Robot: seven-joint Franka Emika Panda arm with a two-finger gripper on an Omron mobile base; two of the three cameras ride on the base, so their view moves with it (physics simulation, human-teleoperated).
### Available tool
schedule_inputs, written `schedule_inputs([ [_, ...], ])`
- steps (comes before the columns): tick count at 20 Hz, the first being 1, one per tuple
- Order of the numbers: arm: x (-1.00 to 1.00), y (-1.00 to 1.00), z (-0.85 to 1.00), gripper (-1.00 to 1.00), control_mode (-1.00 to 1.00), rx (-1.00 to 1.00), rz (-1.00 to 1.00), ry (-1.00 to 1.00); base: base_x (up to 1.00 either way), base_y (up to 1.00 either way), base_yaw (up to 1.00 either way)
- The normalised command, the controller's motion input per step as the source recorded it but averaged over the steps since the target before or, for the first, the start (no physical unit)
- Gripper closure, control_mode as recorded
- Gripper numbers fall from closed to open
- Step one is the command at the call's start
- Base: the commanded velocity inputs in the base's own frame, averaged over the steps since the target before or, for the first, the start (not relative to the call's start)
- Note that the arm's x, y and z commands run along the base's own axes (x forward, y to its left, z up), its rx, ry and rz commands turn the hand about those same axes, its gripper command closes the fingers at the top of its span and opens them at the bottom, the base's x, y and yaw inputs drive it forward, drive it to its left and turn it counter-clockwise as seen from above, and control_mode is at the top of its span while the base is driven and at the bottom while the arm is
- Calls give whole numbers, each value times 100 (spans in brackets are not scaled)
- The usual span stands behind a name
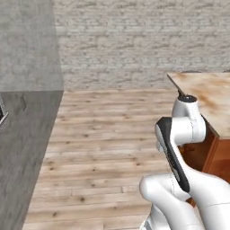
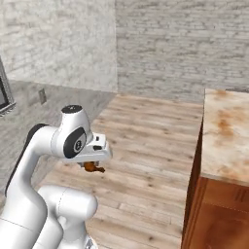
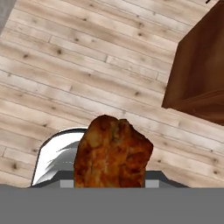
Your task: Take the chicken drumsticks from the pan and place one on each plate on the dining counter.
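Observation:
A reddish-brown, glossy chicken drumstick [image 3: 113, 153] sits close in the hand view and shows between the fingers. From the right base view the same drumstick [image 2: 97, 168] hangs under the white hand, with my gripper [image 2: 90, 165] shut on it above the plank floor. The dining counter [image 2: 226, 136], a beige slab with rust-brown blotches, stands to the right of the arm and well apart from the gripper. Its near corner [image 1: 204, 96] lies just behind the arm's upper joint. The pan, the plates and the other drumstick are out of view.
Light wooden plank floor [image 1: 108, 143] stretches ahead to a pale brick wall [image 1: 143, 40]. The counter's brown wooden side [image 3: 197, 65] drops to the floor on the right. A grey wall [image 1: 22, 134] with a dark appliance edge [image 2: 4, 95] runs along the left.

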Motion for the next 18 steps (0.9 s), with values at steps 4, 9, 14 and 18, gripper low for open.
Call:
schedule_inputs([
  [4, 0, 0, 0, 100, 100, 0, 0, 0, 87, 34, -47],
  [9, 0, 0, 0, 100, 100, 0, 0, 0, 89, 34, -45],
  [14, 0, 0, 0, 100, 100, 0, 0, 0, 93, 38, -43],
  [18, 0, 0, 0, 100, 100, 0, 0, 0, 98, 50, -43],
])
